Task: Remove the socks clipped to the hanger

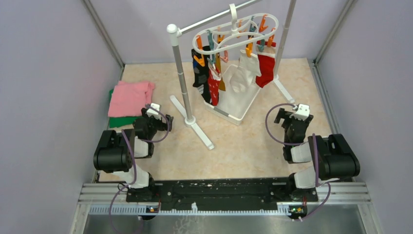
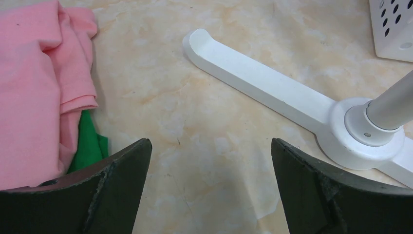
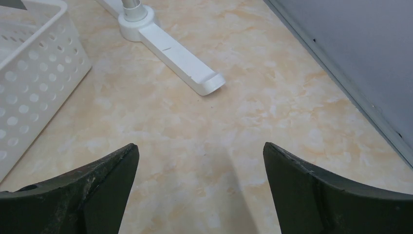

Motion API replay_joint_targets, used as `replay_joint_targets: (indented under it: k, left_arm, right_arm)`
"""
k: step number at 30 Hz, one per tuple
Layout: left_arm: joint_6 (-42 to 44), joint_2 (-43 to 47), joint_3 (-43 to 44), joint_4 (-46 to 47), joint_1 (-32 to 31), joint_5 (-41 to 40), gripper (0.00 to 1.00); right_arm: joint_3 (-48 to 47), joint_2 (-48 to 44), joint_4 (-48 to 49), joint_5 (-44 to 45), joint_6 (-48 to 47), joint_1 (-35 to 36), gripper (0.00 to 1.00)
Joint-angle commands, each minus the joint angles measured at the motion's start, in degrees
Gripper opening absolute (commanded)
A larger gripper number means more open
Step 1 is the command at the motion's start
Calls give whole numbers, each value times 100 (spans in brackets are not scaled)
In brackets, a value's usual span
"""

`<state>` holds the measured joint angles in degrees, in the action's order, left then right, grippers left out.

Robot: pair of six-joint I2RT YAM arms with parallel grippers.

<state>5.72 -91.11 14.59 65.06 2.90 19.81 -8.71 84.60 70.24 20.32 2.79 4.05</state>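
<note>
Left gripper [image 2: 210, 146]: jaws spread wide, nothing between them, touching nothing. Hovers low over bare table [image 2: 195, 97]. Just to its left, pink cloth [image 2: 34, 87] folded on top of green cloth [image 2: 87, 146], both flat on table. To its right, white left foot [image 2: 258, 80] of rack, running into a round socket with grey left pole [image 2: 389, 107] upright in it. Corner of basket [image 2: 394, 29] at top right edge.

Right gripper [image 3: 200, 148]: likewise wide open and empty, above bare table. To its left, perforated white wall of basket. Ahead, white right foot [image 3: 180, 61] lying flat. To the right, grey wall [image 3: 350, 48] meeting table along a metal strip.

Table: beige, marbled, closed in by lilac-grey panels on 3 sides. Both arms folded low near the front edge, well apart from hanger [image 1: 236, 36].

Rack at centre rear: 2 poles joined by bar [image 1: 209, 19]. Hanger hooked on bar, tilted, with orange and teal clips [image 1: 251, 48] dangling.

5 socks, all clipped on:
- black sock [image 1: 199, 75] at left
- dotted red sock [image 1: 213, 87] just beside it
- mustard sock [image 1: 221, 84] behind that
- white sock [image 1: 243, 73] in the middle
- red sock [image 1: 265, 70] with white cuff at right

Basket beneath hanger, on table between the 2 feet. Contents: cannot tell, hidden behind hanging socks.
</note>
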Motion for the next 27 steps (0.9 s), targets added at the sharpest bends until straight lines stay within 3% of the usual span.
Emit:
replay_joint_targets:
  k: [1, 7, 9, 10, 13, 16, 20, 23, 25, 27]
  left_arm:
    - [26, 135, 106, 218, -22, 18, 99]
    - [-1, 171, 60, 338, -19, 2, 99]
    - [-145, 313, 7, 438, -7, -126, 99]
    - [-130, 511, 157, -58, 16, -32, 99]
    - [36, 1008, 1619, -3263, 26, -17, 99]
    - [387, 1003, 2809, -5489, 33, -6, 99]
    - [590, 1287, 3645, -7171, 156, 396, 99]
    - [604, 1711, 3943, -7985, 210, 1091, 99]
    - [764, 1997, 4043, -8343, 207, 1739, 97]
    - [784, 2285, 4122, -8616, 193, 2182, 93]
  right_arm:
    - [-107, -96, 148, 60, 55, -19, 99]
    - [-54, -306, 153, 211, 56, 20, 99]
    - [-76, -768, -415, 180, -132, 169, 99]
    - [-243, -1075, -1173, 405, -129, 310, 99]
    - [-1209, -1747, -3793, 814, 1105, 403, 99]
    - [-1835, -2050, -5321, 364, 2113, 396, 99]
    - [-2126, -2229, -5736, -1018, 3124, 386, 99]
    - [-2085, -2261, -5493, -2186, 3245, 401, 99]
    - [-2362, -2193, -6119, -1999, 3219, 719, 99]
    - [-2850, -1999, -7162, -1028, 3055, 1347, 99]
